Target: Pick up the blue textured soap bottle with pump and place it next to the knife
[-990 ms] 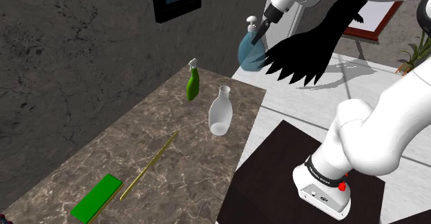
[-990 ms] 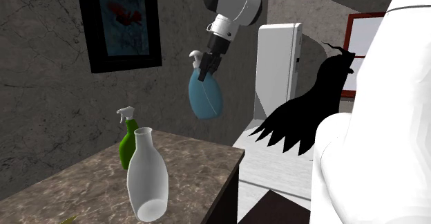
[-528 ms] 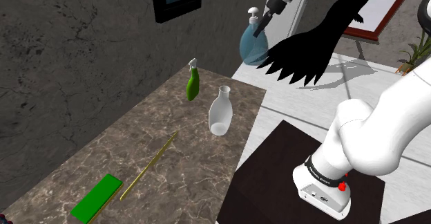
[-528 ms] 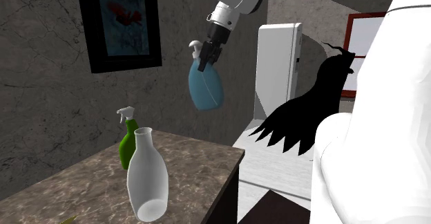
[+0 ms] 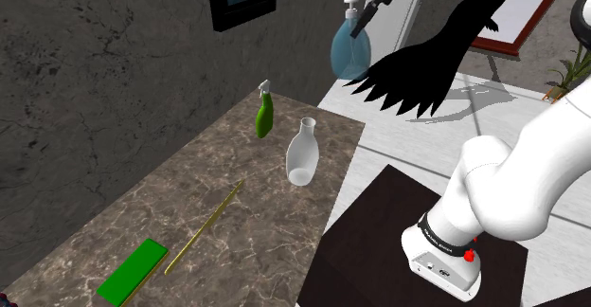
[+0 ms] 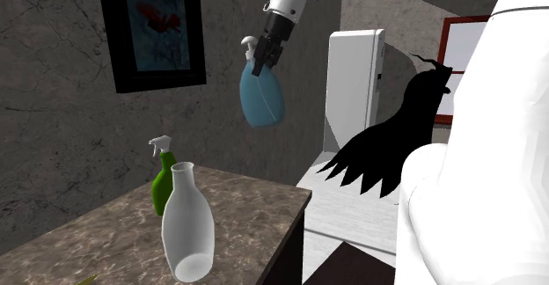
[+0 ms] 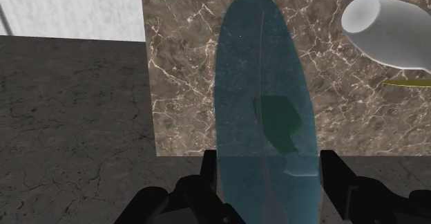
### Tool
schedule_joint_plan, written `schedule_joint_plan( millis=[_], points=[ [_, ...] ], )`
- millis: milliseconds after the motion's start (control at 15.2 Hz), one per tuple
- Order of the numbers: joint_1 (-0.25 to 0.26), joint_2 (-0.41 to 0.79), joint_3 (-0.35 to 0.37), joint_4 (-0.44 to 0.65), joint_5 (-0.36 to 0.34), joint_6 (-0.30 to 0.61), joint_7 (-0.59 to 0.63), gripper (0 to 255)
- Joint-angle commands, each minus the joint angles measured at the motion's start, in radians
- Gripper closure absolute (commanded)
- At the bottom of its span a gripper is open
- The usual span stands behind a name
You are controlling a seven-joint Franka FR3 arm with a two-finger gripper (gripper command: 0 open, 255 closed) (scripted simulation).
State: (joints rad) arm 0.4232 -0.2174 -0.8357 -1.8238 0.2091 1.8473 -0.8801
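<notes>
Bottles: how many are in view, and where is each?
3. The blue pump bottle hangs in the gripper, in the air; the green spray bottle and the white bottle stand on the marble counter. None seems hidden.

Blue soap bottle [image 5: 349, 51] risen higher in the air, fingers [image 6: 264, 56] clasping it carried upward too

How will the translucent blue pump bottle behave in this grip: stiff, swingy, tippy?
Probably stiff: the translucent blue pump bottle hangs undeformed from the black gripper. Held near the neck with its wide body below, it may swing. Its narrow profile suggests tippiness.
</notes>
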Motion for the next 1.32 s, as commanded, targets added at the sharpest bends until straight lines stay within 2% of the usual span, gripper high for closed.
schedule_joint_plan(
  millis=[0,792,1254],
  points=[
    [0.002,0.002,0.001,0.031,0.0,-0.028,0.009,255],
    [0.012,0.062,-0.026,0.232,0.039,-0.188,0.023,255],
    [0.06,-0.004,0.128,0.147,-0.027,-0.101,0.215,255]
  ],
)
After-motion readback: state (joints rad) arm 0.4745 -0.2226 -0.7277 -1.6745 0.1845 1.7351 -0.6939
